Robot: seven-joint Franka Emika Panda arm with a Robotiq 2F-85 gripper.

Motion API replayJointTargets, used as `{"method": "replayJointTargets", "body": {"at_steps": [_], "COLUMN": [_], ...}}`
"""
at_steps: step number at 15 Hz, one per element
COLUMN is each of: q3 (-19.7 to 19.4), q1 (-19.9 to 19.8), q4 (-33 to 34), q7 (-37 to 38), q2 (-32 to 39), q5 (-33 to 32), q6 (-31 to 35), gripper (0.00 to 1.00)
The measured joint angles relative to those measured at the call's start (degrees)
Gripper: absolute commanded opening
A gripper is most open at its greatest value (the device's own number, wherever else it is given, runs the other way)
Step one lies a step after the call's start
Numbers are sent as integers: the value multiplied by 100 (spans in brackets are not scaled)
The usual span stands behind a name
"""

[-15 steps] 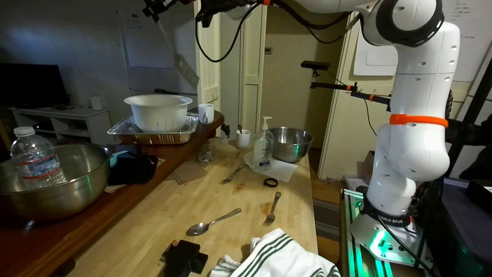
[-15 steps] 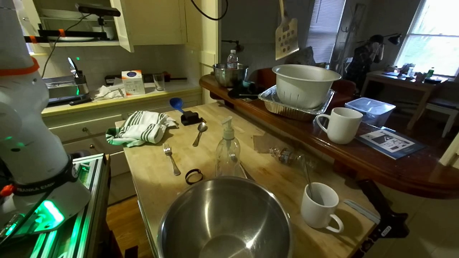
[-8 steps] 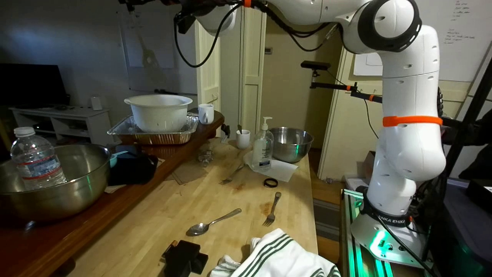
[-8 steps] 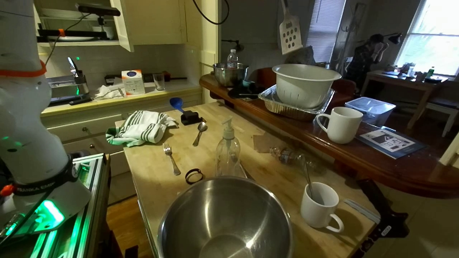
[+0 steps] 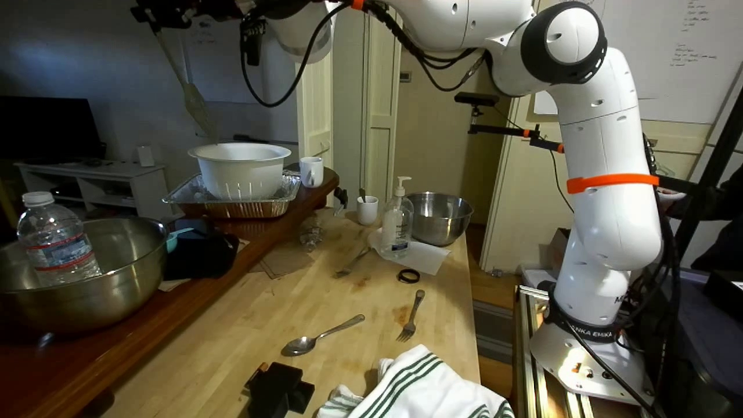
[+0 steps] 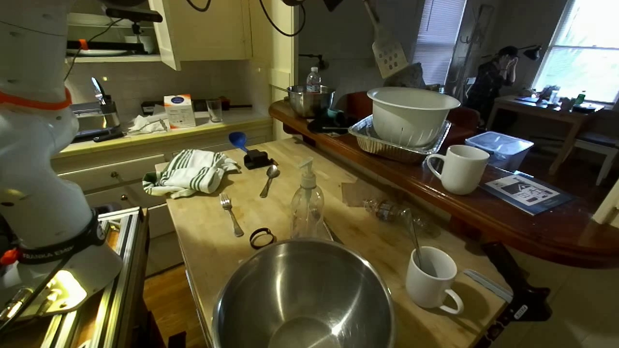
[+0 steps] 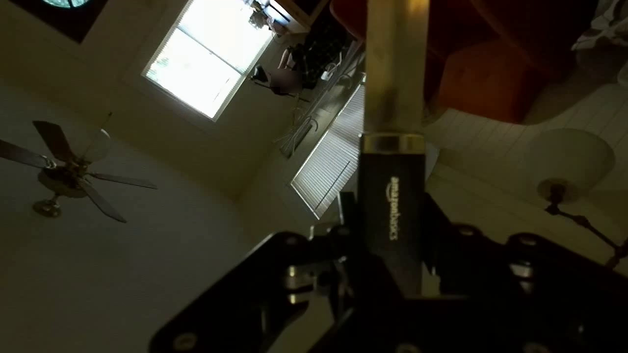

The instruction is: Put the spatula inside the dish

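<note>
We are finding the gripper point(image 7: 391, 220) with its fingers point(image 7: 435, 235) pinching the black handle point(image 7: 392, 191) of the spatula point(image 6: 390, 54), one on either side. The slotted head point(image 5: 199, 108) is hanging aslant in the air.

We are recording a change over the last second: in an exterior view, the head is passing from the right of the dish, a white bowl point(image 5: 239, 174), to its upper left, and the tip is now appearing in line with the far rim. In an exterior view we are also seeing a gap between tip and rim point(image 6: 413, 107), so we are reporting no contact. The bowl is sitting in a foil tray point(image 6: 379, 147) on the wooden ledge point(image 6: 522, 227), a white mug point(image 6: 459, 170) standing near on the right. The base light point(image 5: 573, 367) is showing pale yellow where it was green; its meaning we are not determining.

For the task, we are judging the carry nearly complete and the placing not yet begun. We are expecting a small shift towards the bowl's middle, then lowering, before any release. We are flagging the rim as a possible snag, and the long handle as likely to overbalance once let go.
</note>
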Motion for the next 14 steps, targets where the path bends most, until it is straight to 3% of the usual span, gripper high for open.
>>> {"method": "replayJointTargets", "body": {"at_steps": [14], "q3": [223], "q1": [-870], "q4": [-618], "q7": [-257], "q2": [269], "q5": [20], "q6": [-1], "gripper": [8]}}
